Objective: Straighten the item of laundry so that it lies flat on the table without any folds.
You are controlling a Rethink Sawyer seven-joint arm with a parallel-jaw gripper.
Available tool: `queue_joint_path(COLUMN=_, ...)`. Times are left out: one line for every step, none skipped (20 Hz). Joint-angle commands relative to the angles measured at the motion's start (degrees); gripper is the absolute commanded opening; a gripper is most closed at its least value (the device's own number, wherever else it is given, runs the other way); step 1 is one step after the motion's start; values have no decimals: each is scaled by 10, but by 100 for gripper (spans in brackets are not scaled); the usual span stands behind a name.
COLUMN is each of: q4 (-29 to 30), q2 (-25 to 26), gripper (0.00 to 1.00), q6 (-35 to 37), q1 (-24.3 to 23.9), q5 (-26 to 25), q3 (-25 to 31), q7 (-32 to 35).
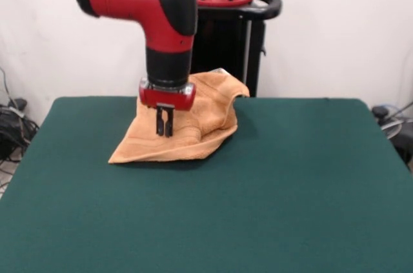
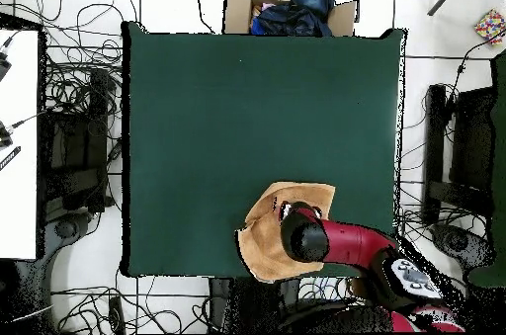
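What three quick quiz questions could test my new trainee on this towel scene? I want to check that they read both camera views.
1. True or false: the towel lies flat with no folds.
2. The towel sits: A) mid-table B) at the table edge by the robot's base C) on the floor.
3. What is directly above the towel?

Key: 1 false, it is bunched and partly raised. 2 B. 3 the gripper.

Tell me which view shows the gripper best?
Front view: the gripper shows side-on, its fingers close together against the towel. In the overhead view the arm covers it, so only the towel around it shows.
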Motion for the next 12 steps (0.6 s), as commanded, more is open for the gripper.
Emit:
queue_joint_path(q4=-83, q2=123, gripper=0, q6=-58, q1=4, q5=-13, q3=-23, q7=68)
queue_joint_path(q4=-88, q2=134, gripper=0, q6=-50, q1=-5, q5=-9, q3=-19, q7=64)
queue_joint_path(q4=-92, q2=140, gripper=0, q6=-57, q1=-7, q5=-9, q3=-22, q7=63)
queue_joint_path(q4=-98, q2=145, gripper=0, q6=-88, q1=-3, q5=-11, q3=-33, q7=66)
queue_joint_path(q4=-104, q2=151, gripper=0, q6=-144, q1=2, q5=-13, q3=-45, q7=72)
queue_joint_path(q4=-106, q2=156, gripper=0, q6=-204, q1=18, q5=-2, q3=-71, q7=81)
queue_joint_path(q4=-104, q2=163, gripper=0, q6=-268, q1=33, q5=14, q3=-95, q7=83)
queue_joint_path(q4=-98, q2=162, gripper=0, q6=-305, q1=49, q5=35, q3=-117, q7=85)
queue_joint_path(q4=-99, q2=165, gripper=0, q6=-329, q1=65, q5=54, q3=-135, q7=81)
queue_joint_path(q4=-92, q2=161, gripper=0, q6=-353, q1=81, q5=73, q3=-154, q7=76)
queue_joint_path(q4=-90, q2=163, gripper=0, q6=-371, q1=90, q5=89, q3=-167, q7=71)
queue_joint_path(q4=-83, q2=160, gripper=0, q6=-391, q1=102, q5=106, q3=-181, q7=67)
